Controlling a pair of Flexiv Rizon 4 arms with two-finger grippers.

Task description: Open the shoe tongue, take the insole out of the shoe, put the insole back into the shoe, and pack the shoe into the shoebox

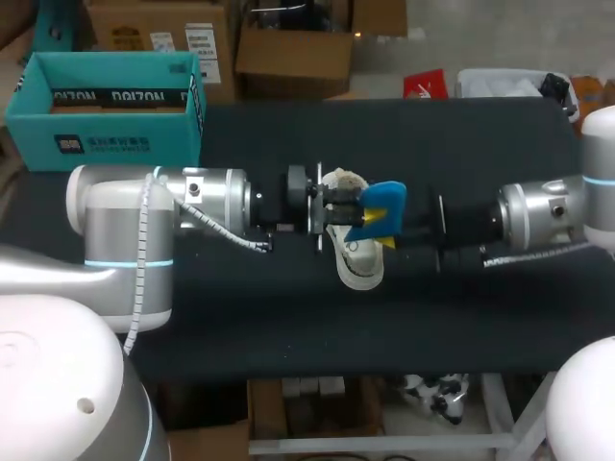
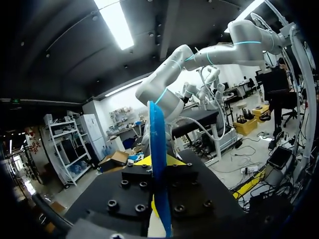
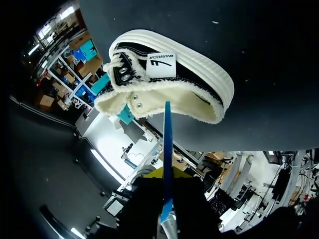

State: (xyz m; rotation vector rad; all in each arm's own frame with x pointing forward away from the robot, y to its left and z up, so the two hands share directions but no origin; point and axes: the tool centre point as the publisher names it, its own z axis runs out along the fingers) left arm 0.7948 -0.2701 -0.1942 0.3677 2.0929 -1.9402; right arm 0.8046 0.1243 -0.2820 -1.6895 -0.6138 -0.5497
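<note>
One shoe point(image 1: 357, 261), one insole point(image 1: 381, 206), one shoebox point(image 1: 58, 144)

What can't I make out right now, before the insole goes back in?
Grip on the insole: in both wrist views it stands edge-on across the left pincer and right pincer, hiding contact.
Inside of the shoe: head view, pincers and insole cover it; right wrist view shows only part of it.
Shoebox floor: head view, its near wall hides most of it.

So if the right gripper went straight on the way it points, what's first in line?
Probably the black-and-white canvas shoe: its fleecy collar lies dead ahead of the right gripper, just past the tip of the thin blue insole. Depth is unclear.
</note>
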